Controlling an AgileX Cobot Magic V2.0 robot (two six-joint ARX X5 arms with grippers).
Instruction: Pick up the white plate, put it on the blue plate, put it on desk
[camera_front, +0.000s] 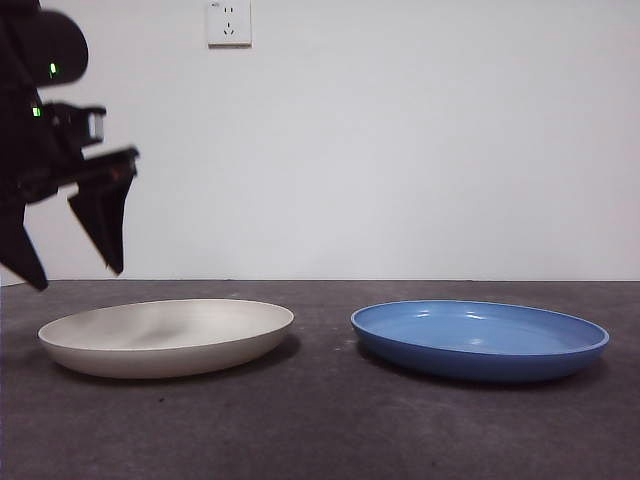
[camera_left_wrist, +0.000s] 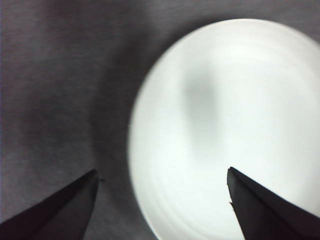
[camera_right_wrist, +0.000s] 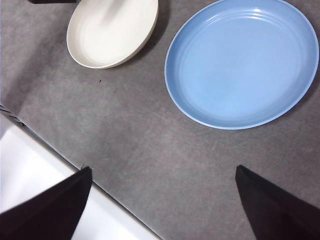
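White plate (camera_front: 166, 336): rests flat on the desk (camera_front: 320, 430), toward the front view's left side, empty, rim down nowhere lifted.
Blue plate (camera_front: 480, 339): sits on the desk beside the white plate, a clear gap between the two rims; also empty.
Left gripper (camera_front: 75, 240): hangs above the white plate's outer edge, not touching it; jaws spread wide, one tip over the plate, the other over bare desk in the left wrist view.
Right gripper (camera_right_wrist: 162, 200): waits high and well back near the desk's edge, jaws wide apart, holding nothing.
Task status: judged not yet begun; white plate not yet grasped.
Handling, white plate: appears stiff, light, matte, so likely less slippery than the glossy blue one; possibly breakable if dropped.
Hold point: the low curved rim is the only purchase; one jaw inside, one under the outer edge.
Risk: shallow rim may slip out or the plate tilt once lifted.
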